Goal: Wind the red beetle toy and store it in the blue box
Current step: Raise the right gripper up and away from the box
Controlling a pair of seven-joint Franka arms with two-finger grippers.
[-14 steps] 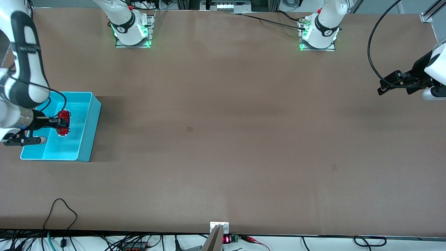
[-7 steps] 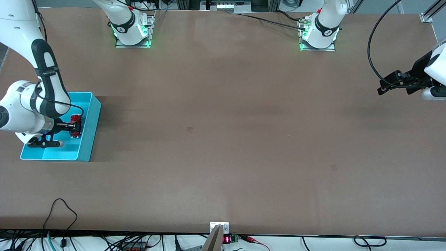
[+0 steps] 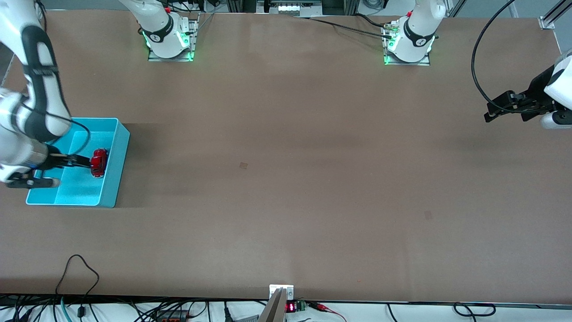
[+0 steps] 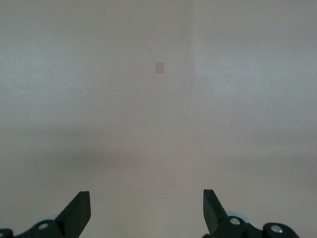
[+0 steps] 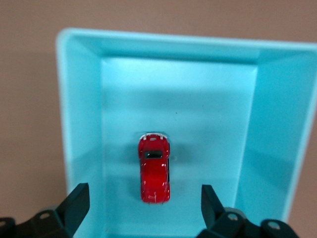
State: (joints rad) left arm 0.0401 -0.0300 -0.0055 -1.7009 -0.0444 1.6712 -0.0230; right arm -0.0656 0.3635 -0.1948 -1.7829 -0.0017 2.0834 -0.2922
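Note:
The red beetle toy (image 3: 98, 162) lies on the floor of the blue box (image 3: 117, 172), close to the wall toward the left arm's end. In the right wrist view the toy (image 5: 154, 168) rests alone on the box's floor (image 5: 208, 114). My right gripper (image 3: 85, 161) hangs over the box, open and empty, its fingers (image 5: 78, 201) wide apart on either side of the toy and clear of it. My left gripper (image 3: 488, 112) waits open and empty over bare table at the left arm's end; it also shows in the left wrist view (image 4: 146, 201).
The blue box stands at the right arm's end of the brown table. Both arm bases (image 3: 170, 40) (image 3: 409, 42) stand along the table's edge farthest from the front camera. Cables (image 3: 80, 273) lie at the nearest edge.
My right gripper held the toy over the box, opened and let it go. The toy now rests on the box floor and the gripper is still over the box.

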